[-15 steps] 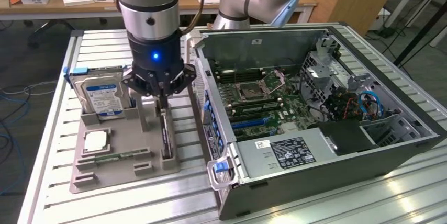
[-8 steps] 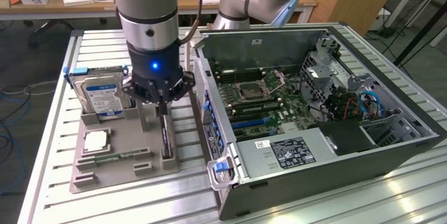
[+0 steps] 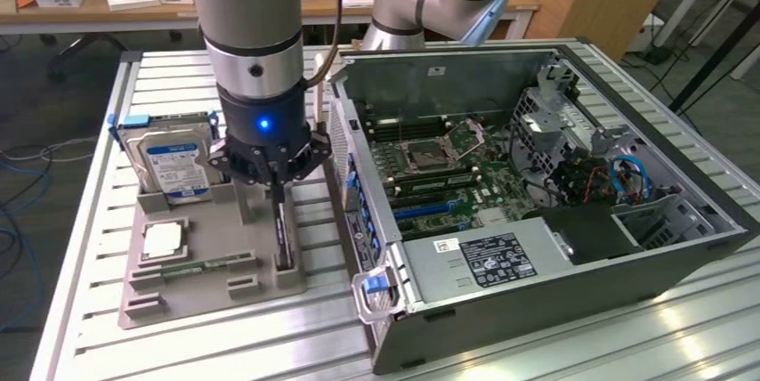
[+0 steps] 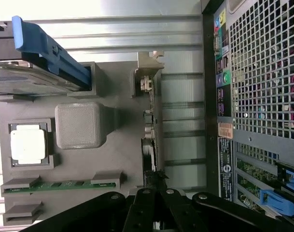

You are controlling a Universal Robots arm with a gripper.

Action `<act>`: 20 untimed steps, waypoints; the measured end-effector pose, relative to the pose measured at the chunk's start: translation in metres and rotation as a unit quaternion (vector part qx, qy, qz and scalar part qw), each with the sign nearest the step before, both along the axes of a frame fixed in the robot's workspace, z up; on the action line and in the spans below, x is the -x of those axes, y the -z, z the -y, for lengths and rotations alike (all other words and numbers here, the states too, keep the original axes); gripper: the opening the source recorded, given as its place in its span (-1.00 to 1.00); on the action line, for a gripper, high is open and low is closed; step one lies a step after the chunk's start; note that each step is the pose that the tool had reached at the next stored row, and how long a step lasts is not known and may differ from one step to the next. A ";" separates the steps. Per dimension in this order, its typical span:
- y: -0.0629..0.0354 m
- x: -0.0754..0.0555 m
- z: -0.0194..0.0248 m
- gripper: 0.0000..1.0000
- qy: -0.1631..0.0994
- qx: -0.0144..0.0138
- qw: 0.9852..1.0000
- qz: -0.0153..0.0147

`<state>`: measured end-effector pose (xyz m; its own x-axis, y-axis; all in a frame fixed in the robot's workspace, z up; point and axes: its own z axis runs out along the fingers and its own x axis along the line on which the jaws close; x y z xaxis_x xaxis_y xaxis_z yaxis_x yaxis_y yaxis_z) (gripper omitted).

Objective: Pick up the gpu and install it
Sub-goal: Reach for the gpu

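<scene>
Gripper (image 3: pixel 276 183) is down over the gray tray (image 3: pixel 208 252), fingers pinched shut just above the top edge of the graphics card (image 3: pixel 283 231). The card stands on edge in the long slot along the tray's side nearest the computer case (image 3: pixel 535 221), with its lower edge in the slot. The wrist view shows the same: black fingers (image 4: pixel 146 203) meet just above the thin edge-on card (image 4: pixel 150 140), and the gripper (image 4: pixel 154 182) sits right at the end of it.

Other things on the tray (image 4: pixel 122 159):
- hard drive (image 3: pixel 173 166) with a blue-white label, upright in its holder at the far end, on the exterior view's left of the gripper; in the wrist view it is (image 4: pixel 35 77)
- square silver chip (image 3: pixel 163 240) lying flat in its pocket, also at (image 4: pixel 27 145)
- narrow green memory stick (image 3: pixel 196 267) in its slot near the tray's front edge, also at (image 4: pixel 64 184)

The case lies on its side with the panel off and the motherboard (image 3: pixel 457 176) exposed, just beside the tray on the exterior view's right. Its perforated rear panel (image 4: pixel 258 72) shows in the wrist view. Both tray and case sit on a slatted metal table (image 3: pixel 84 247).
</scene>
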<state>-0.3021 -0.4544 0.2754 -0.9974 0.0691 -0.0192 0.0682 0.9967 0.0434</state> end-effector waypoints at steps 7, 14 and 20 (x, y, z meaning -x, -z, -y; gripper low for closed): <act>0.0001 0.000 0.0000 -0.66 0.000 0.000 1.000 0.000; 0.0001 0.000 0.0000 -0.06 0.000 0.000 1.000 0.000; 0.0001 0.000 0.0000 -0.06 0.000 0.000 1.000 0.000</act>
